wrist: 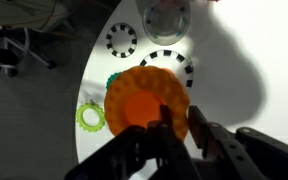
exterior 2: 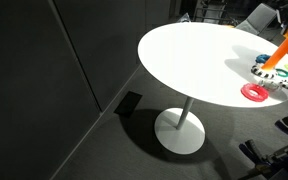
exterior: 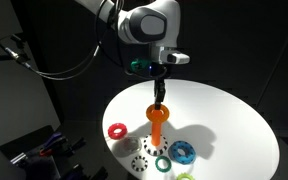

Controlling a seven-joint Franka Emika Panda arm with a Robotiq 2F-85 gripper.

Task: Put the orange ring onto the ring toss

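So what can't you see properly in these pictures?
- Orange ring and ring toss: both are orange, blurry in the wrist view but both exterior views show the ring at the top of the peg.
- Gripper: dark in the wrist view, but visibly partly open.
- Table: an exterior view's bottom edge cuts it off through the lime green ring, so part of that ring is missing.

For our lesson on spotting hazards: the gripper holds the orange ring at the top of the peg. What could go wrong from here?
1. The gripper holds the orange ring by its edge. Released off-centre, it may catch on top of the peg and drop.
2. Pressing down could tip the slim peg onto the blue ring close beside it.
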